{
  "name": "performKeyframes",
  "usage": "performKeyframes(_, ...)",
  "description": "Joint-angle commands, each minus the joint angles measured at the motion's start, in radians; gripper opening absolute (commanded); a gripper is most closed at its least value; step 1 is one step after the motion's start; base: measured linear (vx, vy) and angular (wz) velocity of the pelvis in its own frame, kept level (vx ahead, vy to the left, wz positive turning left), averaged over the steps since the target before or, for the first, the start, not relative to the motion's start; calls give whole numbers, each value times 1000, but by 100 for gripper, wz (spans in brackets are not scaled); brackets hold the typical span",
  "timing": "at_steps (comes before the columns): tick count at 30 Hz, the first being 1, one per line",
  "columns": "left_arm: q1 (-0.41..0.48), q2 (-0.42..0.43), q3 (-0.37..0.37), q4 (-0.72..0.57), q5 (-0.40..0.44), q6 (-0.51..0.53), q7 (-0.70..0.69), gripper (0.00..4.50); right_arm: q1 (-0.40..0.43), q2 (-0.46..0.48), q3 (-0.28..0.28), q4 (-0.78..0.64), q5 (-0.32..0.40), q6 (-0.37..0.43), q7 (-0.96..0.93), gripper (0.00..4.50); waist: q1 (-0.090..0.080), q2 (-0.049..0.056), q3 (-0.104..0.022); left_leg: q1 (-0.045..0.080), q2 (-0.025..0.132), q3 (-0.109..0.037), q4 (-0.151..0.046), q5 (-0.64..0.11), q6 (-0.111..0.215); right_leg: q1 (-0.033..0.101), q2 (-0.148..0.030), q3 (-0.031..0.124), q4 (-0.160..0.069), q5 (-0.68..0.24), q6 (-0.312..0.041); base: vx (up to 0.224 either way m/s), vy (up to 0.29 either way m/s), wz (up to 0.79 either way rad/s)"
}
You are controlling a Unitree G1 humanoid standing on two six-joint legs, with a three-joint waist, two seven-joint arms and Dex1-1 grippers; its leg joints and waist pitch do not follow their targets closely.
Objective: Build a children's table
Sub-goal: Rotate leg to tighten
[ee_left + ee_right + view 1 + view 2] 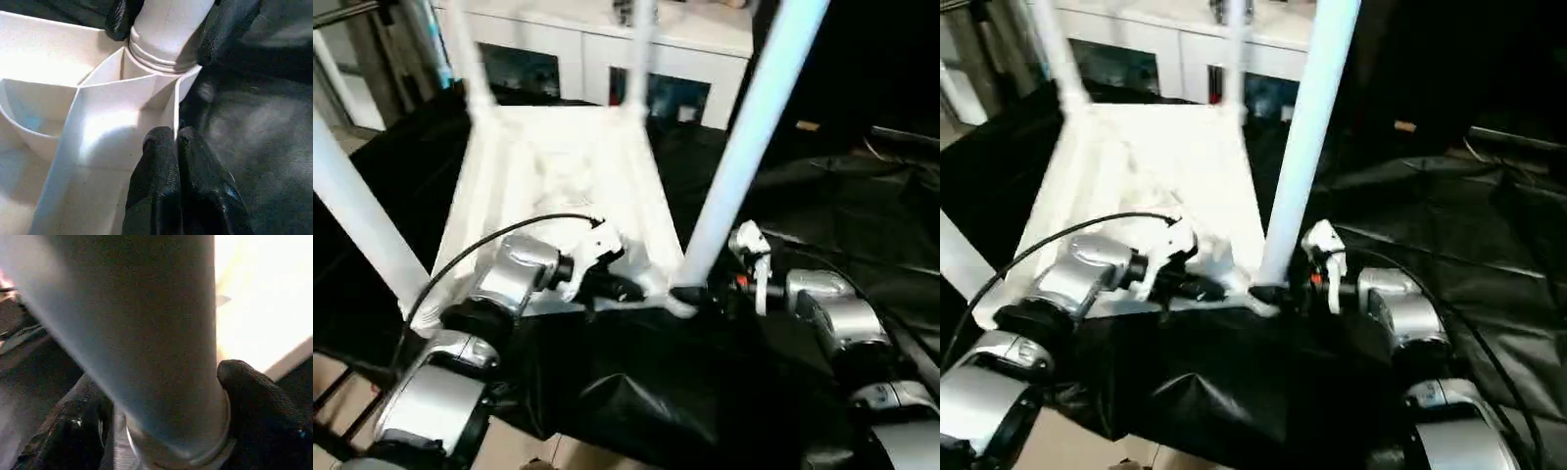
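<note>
Four legs are seen upright in the inverted table top [558, 186] on the black sheet [862, 225]. Near-corner leg [744, 147] is straddled at its base by right gripper [161, 431], axis vertical; left gripper [177, 147], closed on the table top's thin rim, is near the socket [146, 83].

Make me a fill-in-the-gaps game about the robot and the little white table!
1. The white table lies upside down, so its legs point ____.
2. The right gripper has its black fingers on both sides of the near right ____.
3. The left gripper has its two fingers pressed ____ on the table top's thin rim.
4. The cloth under the table is coloured ____.

Missing words: up; leg; together; black
</note>
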Motion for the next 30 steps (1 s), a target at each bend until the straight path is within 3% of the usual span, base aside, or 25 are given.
performKeyframes(1,-7,-28,-20,-24,-22,-7,-12,0,23,24,64,-3,-13,15,44,308,0,-2,-57,20,21,2,-57,-189,60,44,-42,27,-55,-117,-266,0,0,0)
performKeyframes(5,-5,-28,-20,-23,-20,-10,-16,0,27,24,67,-10,-14,21,51,274,3,-6,-58,17,18,2,-57,-166,58,47,-40,25,-51,-88,-264,0,0,0)
performKeyframes(10,-11,-44,-2,-6,-10,-12,64,0,38,31,60,-31,4,47,49,267,4,-7,-59,16,17,2,-54,-149,70,47,-40,25,-48,-64,-267,0,0,0)
performKeyframes(14,-37,-89,35,35,2,4,237,0,30,84,14,14,-8,35,-107,265,7,-8,-55,19,17,2,-57,-197,48,43,-43,26,-58,-152,-249,0,0,0)
performKeyframes(18,-59,-138,59,68,15,23,395,0,-2,137,-21,109,-56,-7,-339,261,-14,-8,-50,19,13,-7,-67,-270,-2,35,-47,28,-76,-316,-194,0,0,0)
performKeyframes(20,-62,-149,61,72,16,26,417,0,-11,150,-29,131,-64,-10,-394,258,-21,-9,-51,18,11,-10,-67,-287,-5,36,-47,27,-82,-360,-175,0,0,0)
performKeyframes(26,-63,-222,55,75,20,39,494,0,-70,262,-119,243,-54,-8,-716,256,-44,-1,-50,15,8,-14,-71,-319,-7,31,-42,25,-91,-397,-155,0,0,0)
performKeyframes(28,-63,-232,47,78,24,34,497,0,-77,281,-108,254,-65,-52,-711,256,-49,-2,-49,17,8,-14,-70,-337,-7,28,-42,24,-94,-406,-154,0,0,0)
performKeyframes(29,-64,-232,43,79,27,32,497,0,-80,285,-103,257,-63,-60,-695,310,-51,-2,-50,17,9,-14,-70,-340,-1,28,-41,25,-94,-397,-156,0,0,0)
performKeyframes(30,-64,-232,43,79,27,32,497,0,-80,285,-103,257,-63,-60,-695,324,-51,-1,-50,16,9,-14,-70,-342,1,28,-41,25,-94,-390,-158,0,0,0)
